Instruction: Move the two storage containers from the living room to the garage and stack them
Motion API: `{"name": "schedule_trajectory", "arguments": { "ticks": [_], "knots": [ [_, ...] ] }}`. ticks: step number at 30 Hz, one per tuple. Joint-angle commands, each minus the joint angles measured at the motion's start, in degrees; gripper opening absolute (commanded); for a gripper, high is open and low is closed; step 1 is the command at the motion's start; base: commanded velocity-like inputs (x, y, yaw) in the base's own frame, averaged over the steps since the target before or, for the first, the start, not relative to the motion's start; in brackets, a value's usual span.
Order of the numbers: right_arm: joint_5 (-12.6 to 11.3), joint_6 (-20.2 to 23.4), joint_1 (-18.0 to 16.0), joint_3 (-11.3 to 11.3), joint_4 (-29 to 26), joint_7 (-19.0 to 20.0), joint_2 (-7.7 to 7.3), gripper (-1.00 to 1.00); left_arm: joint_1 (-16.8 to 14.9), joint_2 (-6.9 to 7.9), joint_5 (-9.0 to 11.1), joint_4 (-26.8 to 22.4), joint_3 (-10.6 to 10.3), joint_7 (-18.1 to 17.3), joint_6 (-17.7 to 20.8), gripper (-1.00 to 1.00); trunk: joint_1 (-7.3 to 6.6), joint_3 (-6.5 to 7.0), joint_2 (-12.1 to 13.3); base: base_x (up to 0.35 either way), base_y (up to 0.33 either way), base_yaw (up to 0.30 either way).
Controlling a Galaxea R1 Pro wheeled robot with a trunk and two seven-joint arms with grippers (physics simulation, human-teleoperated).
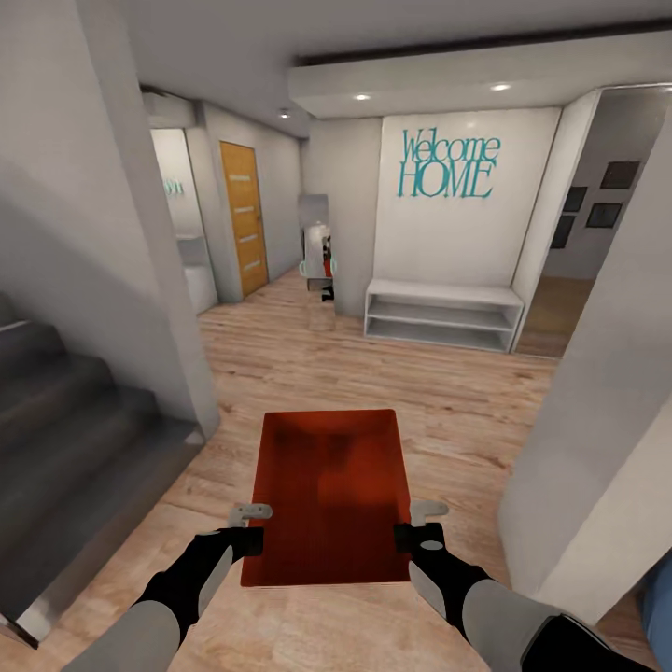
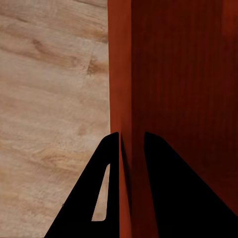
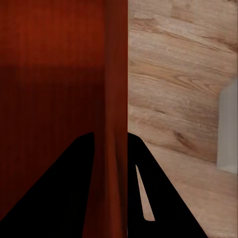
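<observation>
I carry one orange-red storage container (image 1: 331,495) level in front of me, above a light wood-plank floor (image 1: 373,373). My left gripper (image 1: 250,521) is shut on its left wall, and my right gripper (image 1: 422,521) is shut on its right wall. In the left wrist view, the two black fingers (image 2: 163,183) straddle the container's thin wall (image 2: 120,89). The right wrist view has the black fingers (image 3: 74,188) clamped the same way over the other wall (image 3: 117,74). The container's inside is bare.
A grey staircase (image 1: 65,420) rises at my left behind a white wall corner (image 1: 177,308). A white pillar (image 1: 597,420) stands close at my right. Ahead are a white shelf bench (image 1: 443,315) under teal "Welcome HOME" lettering, and a light-wood door (image 1: 245,217) down the left hallway.
</observation>
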Motion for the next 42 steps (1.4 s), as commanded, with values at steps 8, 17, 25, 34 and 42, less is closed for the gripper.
{"name": "schedule_trajectory", "arguments": {
  "ticks": [8, 17, 25, 34, 42],
  "knots": [
    [0.0, -0.4, -0.1, -2.0, 0.0, -1.9, -0.20, -1.00, 0.0, 0.04, 0.2, -0.1, 0.4, 0.2, 0.4, -1.00, 0.05, -0.08, -0.1, 0.321, 0.000, 0.000],
    [0.0, -0.4, -0.1, -2.0, 0.0, -1.9, -0.20, -1.00, 0.0, 0.07, 0.2, -0.1, 0.4, 0.2, 0.4, -1.00, 0.05, -0.08, -0.1, 0.321, 0.000, 0.000],
    [0.0, -0.4, -0.1, -2.0, 0.0, -1.9, -0.20, -1.00, 0.0, 0.08, 0.2, -0.1, 0.4, 0.2, 0.3, -1.00, 0.05, -0.08, -0.1, 0.321, 0.000, 0.000],
    [0.0, -0.4, -0.1, -2.0, 0.0, -1.9, -0.20, -1.00, 0.0, 0.03, 0.2, -0.1, 0.4, 0.2, 0.4, -1.00, 0.05, -0.08, -0.1, 0.321, 0.000, 0.000],
    [0.0, -0.4, -0.1, -2.0, 0.0, -1.9, -0.20, -1.00, 0.0, 0.02, 0.2, -0.1, 0.4, 0.2, 0.3, -1.00, 0.05, -0.08, -0.1, 0.321, 0.000, 0.000]
  ]
}}
